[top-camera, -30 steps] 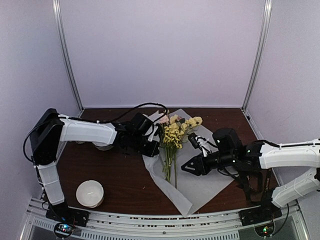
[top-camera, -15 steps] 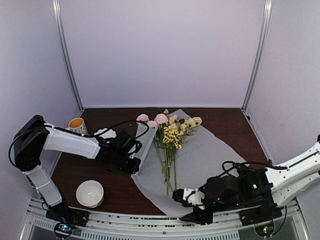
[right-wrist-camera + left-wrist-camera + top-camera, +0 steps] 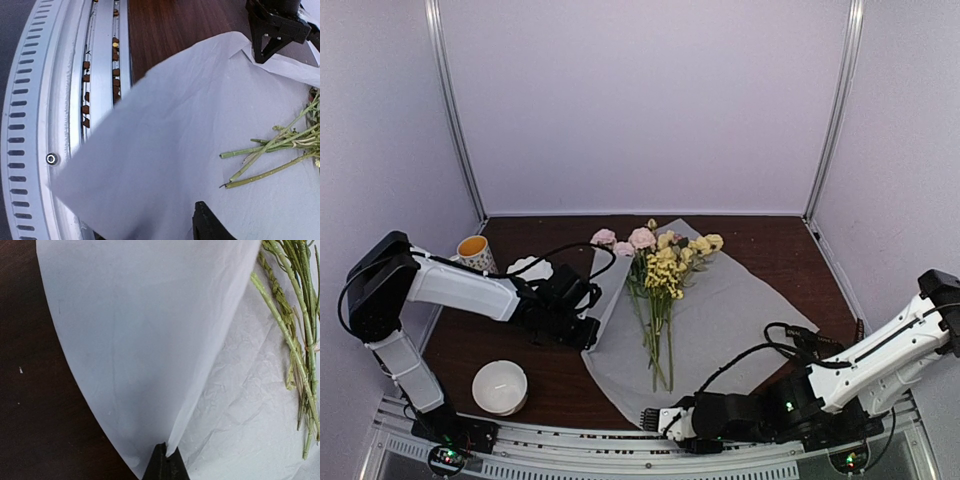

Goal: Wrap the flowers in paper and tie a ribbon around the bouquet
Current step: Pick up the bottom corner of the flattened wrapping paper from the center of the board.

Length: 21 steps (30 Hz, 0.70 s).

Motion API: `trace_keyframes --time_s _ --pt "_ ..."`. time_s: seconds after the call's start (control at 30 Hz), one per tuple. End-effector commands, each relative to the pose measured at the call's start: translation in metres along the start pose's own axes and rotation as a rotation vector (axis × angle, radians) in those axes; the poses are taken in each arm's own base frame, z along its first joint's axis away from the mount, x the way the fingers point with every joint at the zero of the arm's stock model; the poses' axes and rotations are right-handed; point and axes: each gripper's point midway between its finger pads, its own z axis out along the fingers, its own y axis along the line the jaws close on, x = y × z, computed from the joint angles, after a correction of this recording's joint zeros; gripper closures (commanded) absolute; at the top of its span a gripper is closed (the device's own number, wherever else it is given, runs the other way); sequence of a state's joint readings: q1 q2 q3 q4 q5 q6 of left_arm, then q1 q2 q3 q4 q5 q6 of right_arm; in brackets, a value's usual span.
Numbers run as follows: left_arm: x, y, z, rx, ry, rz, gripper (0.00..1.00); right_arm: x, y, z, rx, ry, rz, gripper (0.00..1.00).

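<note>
The paper [image 3: 720,310] lies spread on the dark table, and the flowers [image 3: 660,270] rest on it with blooms to the back and stems to the front. My left gripper [image 3: 588,333] is shut on the paper's left edge [image 3: 140,340], which rises from the closed tips [image 3: 165,460] beside the stems [image 3: 295,350]. My right gripper [image 3: 655,418] sits low at the paper's near corner [image 3: 175,150]. It is open: one black finger [image 3: 207,222] lies over the sheet and the other is hidden under it. Cut stem ends [image 3: 270,150] lie just beyond. No ribbon or wrapped bouquet is in view.
A cup with orange contents [image 3: 473,250] stands at the back left, with a white dish [image 3: 528,268] beside it. A white bowl [image 3: 500,385] sits at the front left. The slotted metal rail [image 3: 65,125] runs along the table's near edge, right by my right gripper.
My right arm swung from above the middle of the paper down to its near corner. My left gripper drew the paper's left edge outward, away from the flowers, and the sheet now lies wider.
</note>
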State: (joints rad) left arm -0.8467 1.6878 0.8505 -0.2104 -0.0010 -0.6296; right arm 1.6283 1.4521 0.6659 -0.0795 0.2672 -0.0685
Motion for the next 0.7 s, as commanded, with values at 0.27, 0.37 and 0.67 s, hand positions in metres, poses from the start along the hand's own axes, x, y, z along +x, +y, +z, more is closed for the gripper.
trace_keyframes --time_s 0.27,0.37,0.67 --pt "-0.002 0.012 -0.033 0.004 -0.103 -0.036 0.76 -0.011 -0.017 -0.005 -0.002 0.006 0.037 1.00" --pt "-0.012 0.018 -0.068 0.000 -0.248 -0.026 0.35 -0.012 -0.023 -0.014 -0.074 -0.009 0.055 1.00" --pt "0.007 -0.063 -0.165 0.195 -0.661 0.575 0.29 -0.004 -0.021 -0.034 -0.417 0.060 0.095 1.00"
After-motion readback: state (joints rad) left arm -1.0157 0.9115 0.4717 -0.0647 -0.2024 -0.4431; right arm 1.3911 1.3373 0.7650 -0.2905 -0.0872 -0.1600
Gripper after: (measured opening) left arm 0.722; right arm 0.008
